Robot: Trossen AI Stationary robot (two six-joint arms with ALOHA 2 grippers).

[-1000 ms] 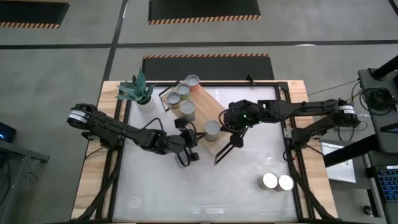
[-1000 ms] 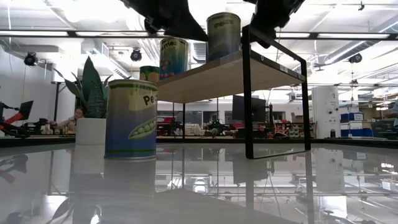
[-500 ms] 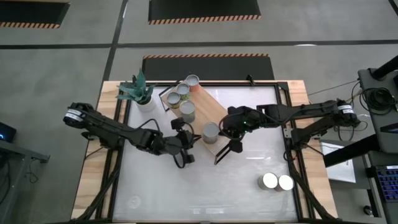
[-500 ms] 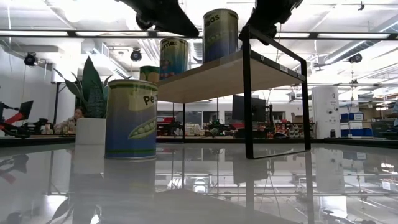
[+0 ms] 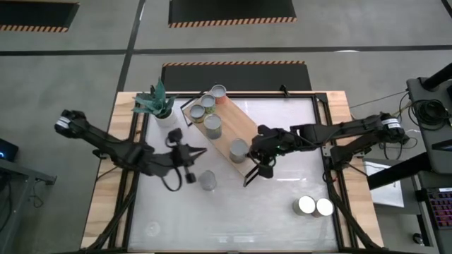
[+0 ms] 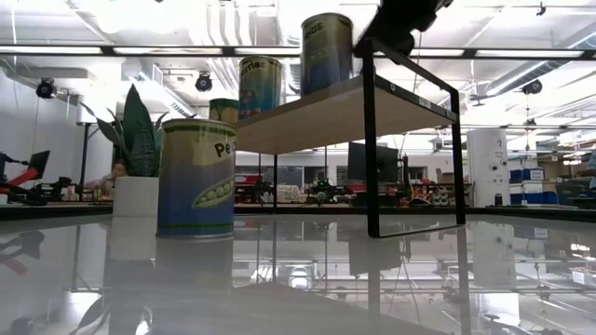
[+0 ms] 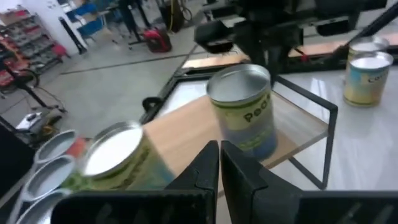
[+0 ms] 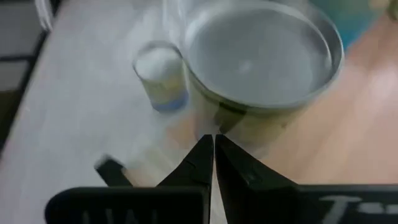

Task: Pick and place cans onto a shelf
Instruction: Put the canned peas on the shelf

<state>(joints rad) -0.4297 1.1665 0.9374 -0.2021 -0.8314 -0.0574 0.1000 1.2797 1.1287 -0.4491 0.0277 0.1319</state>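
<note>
The light-wood shelf (image 5: 233,130) slants across the table's far middle and carries several cans. The one nearest its near end, a pea can (image 5: 239,149) (image 7: 242,109), stands upright. My right gripper (image 5: 250,153) (image 8: 213,142) is shut, with its tips at this can's right side. Another pea can (image 5: 207,180) (image 6: 196,177) stands upright on the white tabletop in front of the shelf. My left gripper (image 5: 192,162) (image 7: 219,155) is shut, empty and raised, left of that can. Two white-topped cans (image 5: 315,206) stand near the near right corner. My right gripper has its shut fingertips (image 8: 205,149) against the upper side wall (image 8: 225,121) of the shelf's nearest can. It comes from the table's right, slanting down. The can stands upright with its base on the shelf board.
A white pot with a green plant (image 5: 157,106) stands at the far left beside the shelf's far end. The shelf's black wire frame (image 6: 372,140) stands at its near end, just under my right gripper. The near middle of the tabletop (image 5: 240,219) is bare.
My left gripper has drawn back toward the table's left edge and risen, still shut, uncovering the can on the tabletop. My right gripper has edged toward the shelf's nearest can. That can has slid a little along the board toward the near left and stays upright.
</note>
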